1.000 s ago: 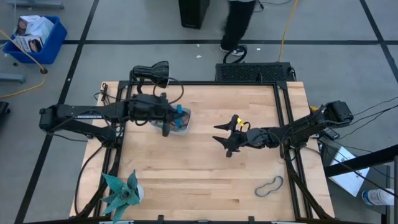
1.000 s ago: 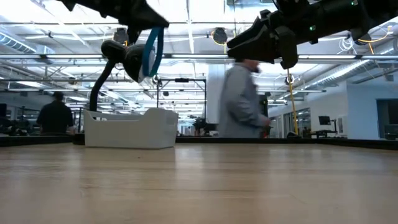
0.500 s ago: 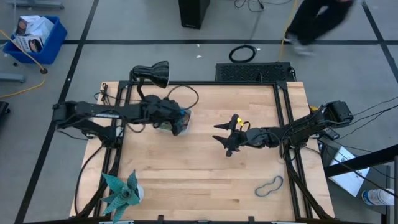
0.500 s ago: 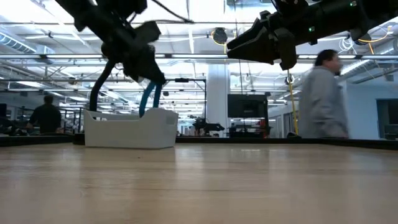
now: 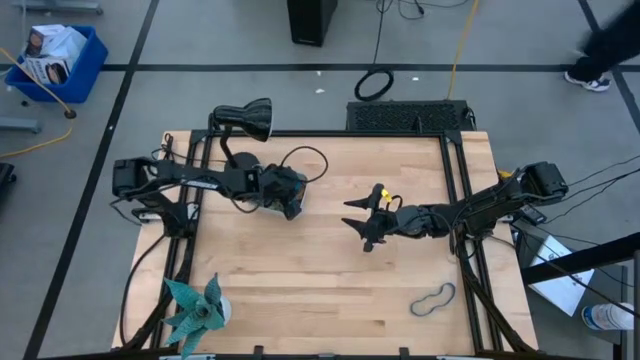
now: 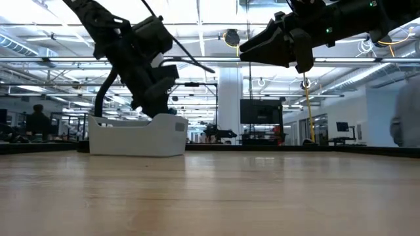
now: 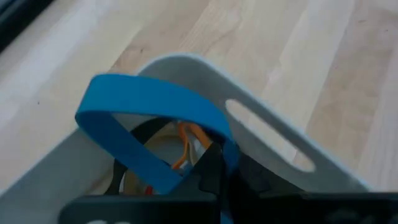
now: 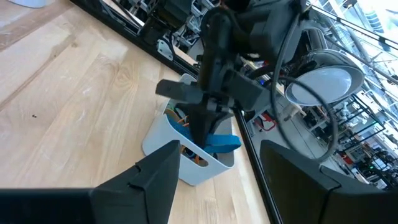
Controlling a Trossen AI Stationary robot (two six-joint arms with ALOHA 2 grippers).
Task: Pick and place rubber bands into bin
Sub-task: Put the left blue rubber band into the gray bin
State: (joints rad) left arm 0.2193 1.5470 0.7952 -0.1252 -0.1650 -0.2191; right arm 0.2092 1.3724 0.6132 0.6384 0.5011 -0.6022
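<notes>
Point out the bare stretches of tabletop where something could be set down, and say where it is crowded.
Free: the near strip between the teal paper plant and the grey rubber band, and the far stretch behind the right gripper. Crowded: the far-left corner, where the left gripper lowers a blue rubber band into the bin beside the desk lamp.

Band in left gripper (image 7: 214, 163): bright blue rubber band (image 7: 149, 115). Bin (image 7: 273, 134): pale grey-blue, translucent; orange bands (image 7: 186, 140) and a black one inside. Table (image 5: 330, 280): light wood grain. Loose rubber band (image 5: 433, 299) near table corner: grey. Both arms black. Lamp (image 5: 250, 118) black. Crate (image 5: 55, 60) on floor: bright blue.
</notes>
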